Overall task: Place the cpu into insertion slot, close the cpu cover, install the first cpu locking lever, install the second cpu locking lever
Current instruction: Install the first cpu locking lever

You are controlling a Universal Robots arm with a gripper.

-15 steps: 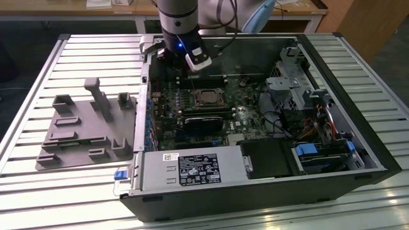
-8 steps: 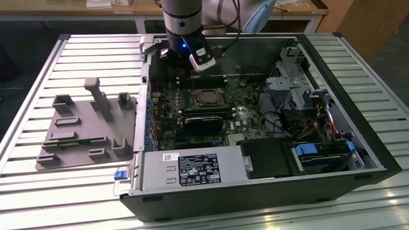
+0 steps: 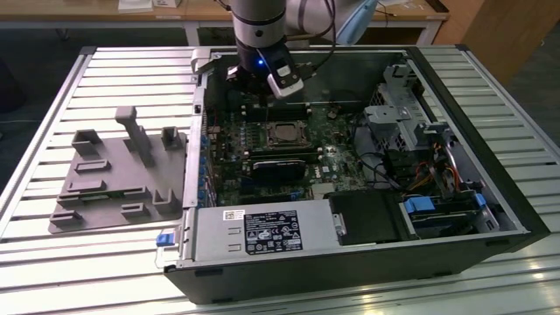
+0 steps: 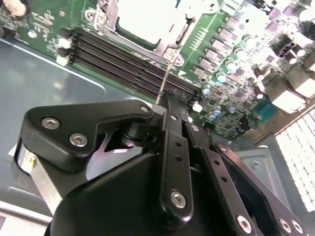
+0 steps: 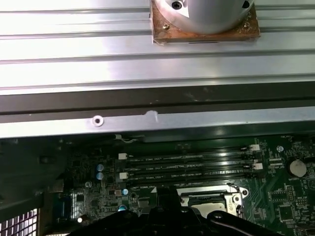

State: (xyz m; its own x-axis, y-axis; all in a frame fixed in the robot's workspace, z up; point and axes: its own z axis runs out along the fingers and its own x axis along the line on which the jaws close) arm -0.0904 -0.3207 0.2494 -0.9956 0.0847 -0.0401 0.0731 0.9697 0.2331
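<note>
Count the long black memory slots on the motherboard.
4 memory slots lie side by side beside the insertion slot: the outermost, the second, the third, and the one nearest it. None seems hidden.

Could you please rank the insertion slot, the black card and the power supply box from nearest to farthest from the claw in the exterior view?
1. insertion slot: just beside the claw.
2. black card: just past the slot, toward the camera.
3. power supply box: closest to the camera, farthest from the claw.
</note>
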